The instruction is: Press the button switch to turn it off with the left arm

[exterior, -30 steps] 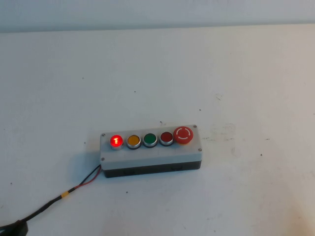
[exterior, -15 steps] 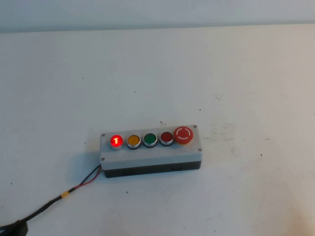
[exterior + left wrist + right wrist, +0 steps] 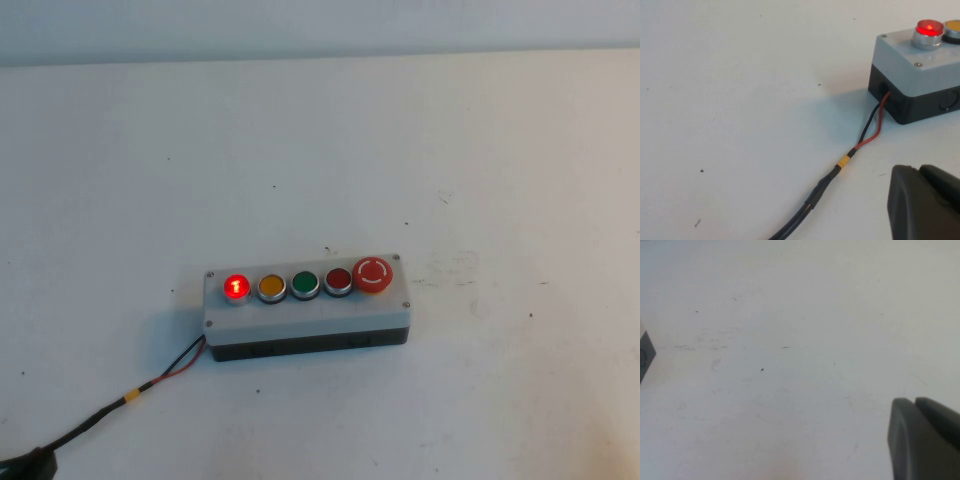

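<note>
A grey switch box (image 3: 306, 312) lies on the white table. Its top carries a lit red button (image 3: 236, 286) at its left end, then a yellow (image 3: 271, 286), a green (image 3: 305, 284) and a dark red button (image 3: 338, 279), and a big red mushroom button (image 3: 373, 273). In the left wrist view the lit button (image 3: 929, 28) glows on the box corner (image 3: 910, 60). My left gripper (image 3: 920, 171) is shut and empty, low over the table, short of the box near its cable. My right gripper (image 3: 915, 403) is shut and empty over bare table. Only the left gripper's tips show in the high view.
A black cable with red and black wires and a yellow band (image 3: 130, 398) runs from the box's left end to the table's front left corner; it also shows in the left wrist view (image 3: 842, 162). The box's dark edge (image 3: 645, 357) shows in the right wrist view.
</note>
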You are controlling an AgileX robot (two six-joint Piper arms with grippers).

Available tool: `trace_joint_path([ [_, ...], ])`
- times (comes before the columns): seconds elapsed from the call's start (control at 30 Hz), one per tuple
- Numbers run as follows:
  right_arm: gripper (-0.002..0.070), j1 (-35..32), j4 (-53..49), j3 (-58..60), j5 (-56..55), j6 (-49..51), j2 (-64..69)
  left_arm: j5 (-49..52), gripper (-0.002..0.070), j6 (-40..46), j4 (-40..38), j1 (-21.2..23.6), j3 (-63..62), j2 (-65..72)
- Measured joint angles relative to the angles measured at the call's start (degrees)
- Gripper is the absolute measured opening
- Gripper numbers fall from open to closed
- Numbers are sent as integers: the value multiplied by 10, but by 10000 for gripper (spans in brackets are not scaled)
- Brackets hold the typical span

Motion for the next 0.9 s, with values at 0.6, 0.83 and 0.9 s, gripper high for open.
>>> trace_joint_path([
  [0.6, -16, 0, 0, 0, 0, 0, 0, -167, -3, -78, -275, 0, -7, 5],
  [0.83, -16, 0, 0, 0, 0, 0, 0, 66, -3, -86, -221, 0, -199, 208],
  [0.9, -16, 0, 0, 0, 0, 0, 0, 153, -3, -86, -170, 0, -278, 285],
])
